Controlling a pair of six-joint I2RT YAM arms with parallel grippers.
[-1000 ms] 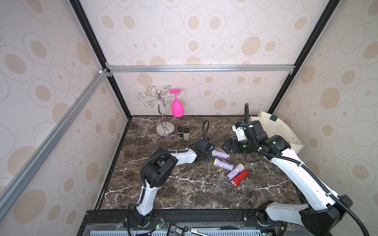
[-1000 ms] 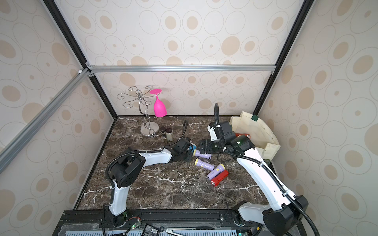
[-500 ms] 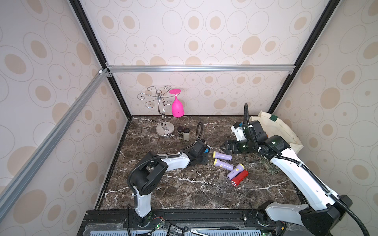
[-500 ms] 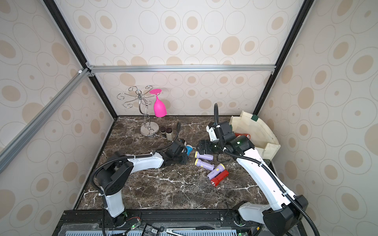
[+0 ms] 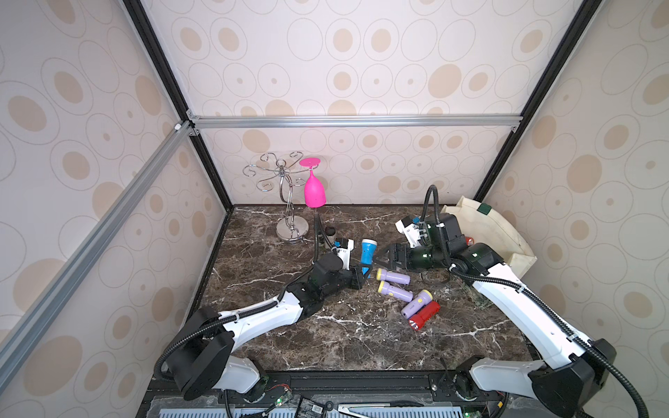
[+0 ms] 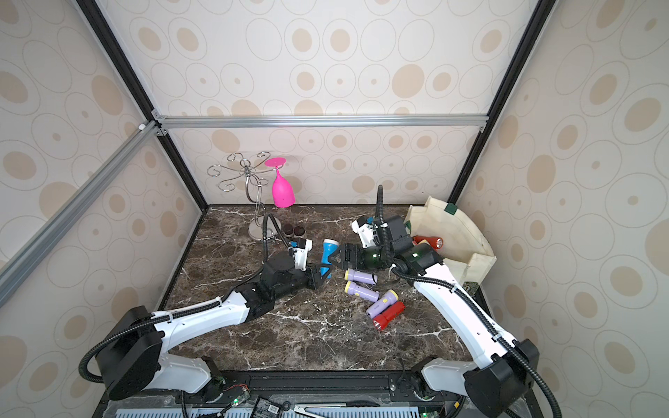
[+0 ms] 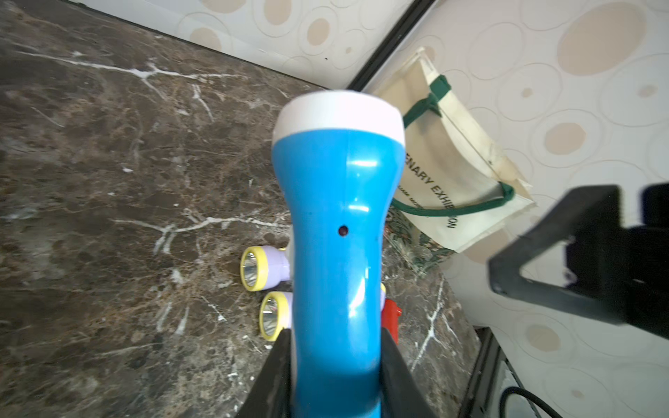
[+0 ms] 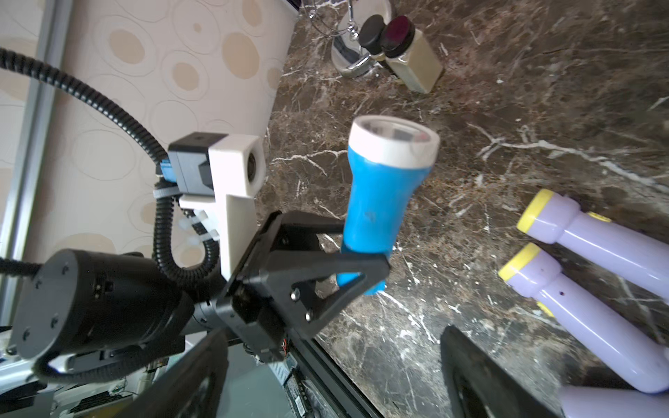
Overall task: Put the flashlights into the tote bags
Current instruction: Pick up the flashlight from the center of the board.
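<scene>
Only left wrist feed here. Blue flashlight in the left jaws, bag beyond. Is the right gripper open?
Observer: Yes, right gripper open, facing the blue flashlight, not around it.
Operator: Flashlights left on the table?
Observer: Four: three lilac flashlights and a red flashlight beside them.
Operator: Any bagged?
Observer: One, a second red flashlight inside the mouth of the tote bag.

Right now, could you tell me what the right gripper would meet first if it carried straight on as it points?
Most likely the blue flashlight, held by the left gripper: the right gripper, open, points at its body in both top views. How near they are I cannot tell exactly.
</scene>
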